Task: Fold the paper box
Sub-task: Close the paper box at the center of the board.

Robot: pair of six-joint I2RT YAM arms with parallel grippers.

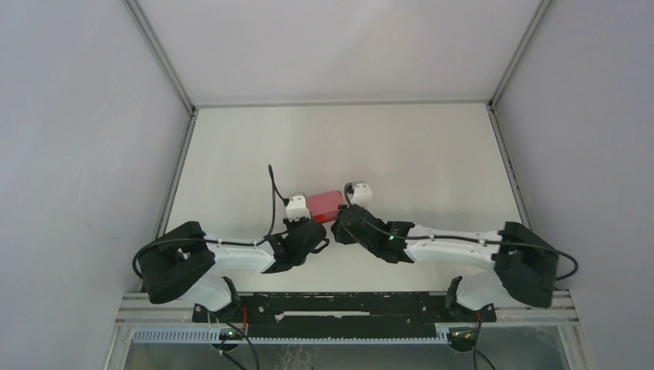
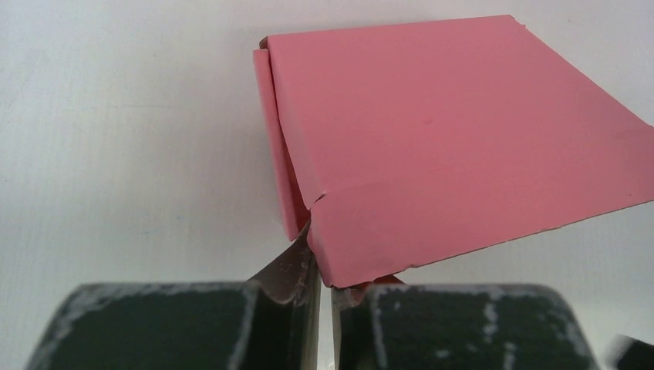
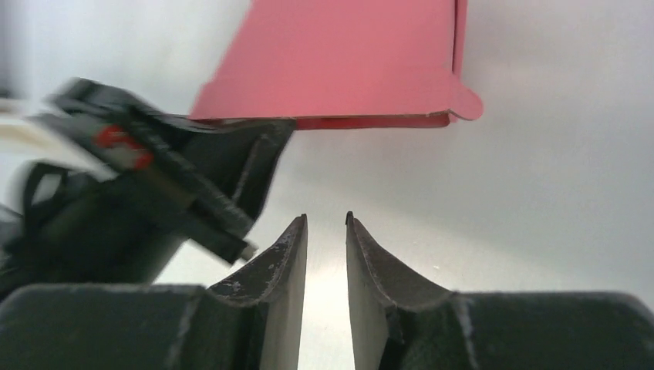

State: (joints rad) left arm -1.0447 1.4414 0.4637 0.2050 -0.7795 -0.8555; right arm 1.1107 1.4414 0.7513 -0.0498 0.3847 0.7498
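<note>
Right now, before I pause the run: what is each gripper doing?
Left gripper: closed on an edge of the paper box.
Right gripper: slightly open, holding nothing.

- Top view: high above the near edge, looking down on the whole bench (image 1: 385, 146).
- Wrist views: low, very close, from opposite sides; both share the paper box (image 2: 432, 131).

Bright, soft light; blurred foreground.

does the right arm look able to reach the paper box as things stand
Probably yes: the right hand is open just short of the paper box, only bare table between. The left hand pinches a corner off to one side.
</note>
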